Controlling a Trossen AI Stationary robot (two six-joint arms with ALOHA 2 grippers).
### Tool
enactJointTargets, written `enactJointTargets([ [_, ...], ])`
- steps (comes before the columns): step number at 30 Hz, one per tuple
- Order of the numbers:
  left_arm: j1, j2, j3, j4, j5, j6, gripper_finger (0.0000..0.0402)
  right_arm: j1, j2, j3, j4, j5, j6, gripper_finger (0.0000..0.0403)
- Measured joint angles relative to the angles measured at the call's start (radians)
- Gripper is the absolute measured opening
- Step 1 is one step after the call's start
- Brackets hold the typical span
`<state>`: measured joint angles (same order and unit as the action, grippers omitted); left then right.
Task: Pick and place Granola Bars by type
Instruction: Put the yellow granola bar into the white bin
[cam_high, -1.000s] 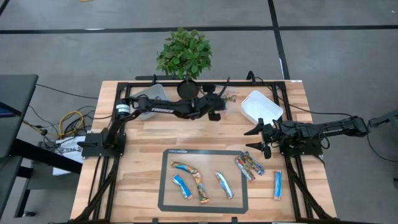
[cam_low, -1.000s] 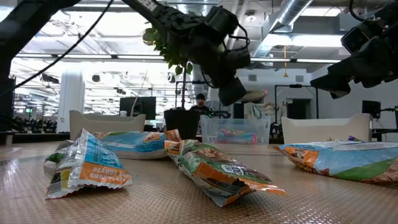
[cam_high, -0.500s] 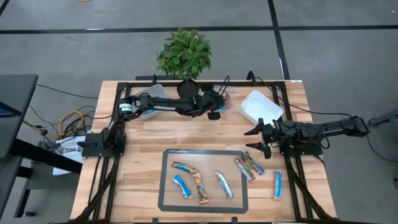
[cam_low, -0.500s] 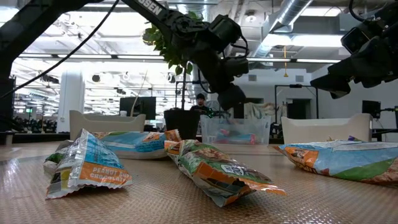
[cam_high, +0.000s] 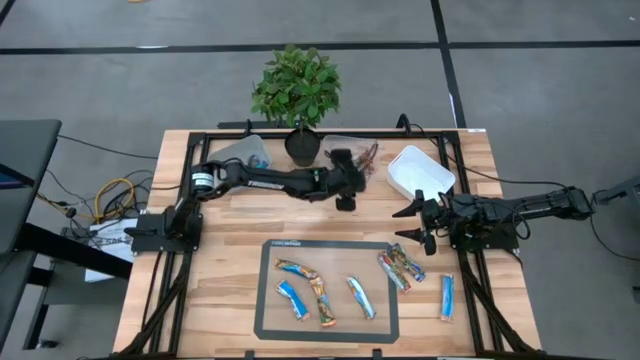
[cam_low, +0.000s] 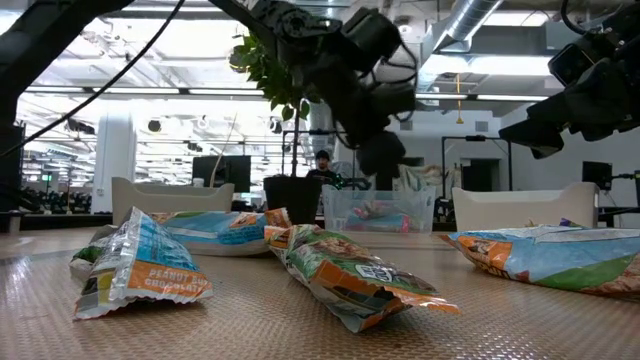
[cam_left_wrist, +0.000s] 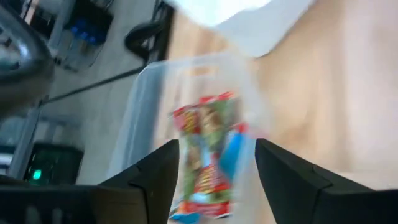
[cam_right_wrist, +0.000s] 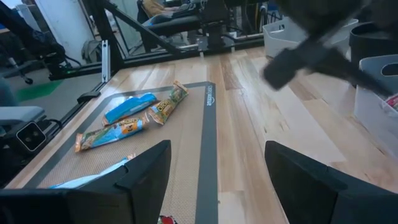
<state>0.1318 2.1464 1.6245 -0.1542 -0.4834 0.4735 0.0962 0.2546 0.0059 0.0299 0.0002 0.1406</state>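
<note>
Granola Bars lie on a dark mat (cam_high: 268, 300) near the table's front: multicoloured ones (cam_high: 300, 270) (cam_high: 322, 298), blue-and-white ones (cam_high: 293, 298) (cam_high: 360, 297), a small heap (cam_high: 400, 268) at the mat's right edge, and a blue one (cam_high: 447, 297) off the mat. A clear tub (cam_high: 350, 150) at the far middle holds red multicoloured bars (cam_left_wrist: 208, 155). My left gripper (cam_high: 352, 178) hangs over this tub, open with nothing between its fingers (cam_left_wrist: 158, 180). My right gripper (cam_high: 412, 222) waits open, right of the mat's far corner.
A potted plant (cam_high: 297, 90) stands at the far edge beside the clear tub. A white tub (cam_high: 420, 170) sits at the far right and another tub (cam_high: 245, 152) at the far left. Bare wood lies between the mat and the tubs.
My left gripper, which stood over the clear tub with a bar at its fingertips, has let the bar go; none shows at its tips now. The left arm has shifted a little toward the table's near edge. My right arm has kept still.
</note>
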Motion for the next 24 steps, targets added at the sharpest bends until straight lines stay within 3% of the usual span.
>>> enactJointTargets([
  [9,-0.174,-0.045,-0.003,-0.137,0.028,-0.009,0.0184,0.000,0.000,0.000,0.000,0.000,0.000,0.0256],
  [13,-0.250,-0.103,-0.037,-0.213,0.102,0.038,0.0182,0.000,0.000,0.000,0.000,0.000,0.000,0.0256],
  [18,-0.333,-0.125,-0.071,-0.330,0.283,0.054,0.0182,0.000,0.000,0.000,0.000,0.000,0.000,0.0256],
  [24,-0.420,-0.118,-0.071,-0.292,0.286,0.047,0.0182,0.000,0.000,0.000,0.000,0.000,0.000,0.0256],
])
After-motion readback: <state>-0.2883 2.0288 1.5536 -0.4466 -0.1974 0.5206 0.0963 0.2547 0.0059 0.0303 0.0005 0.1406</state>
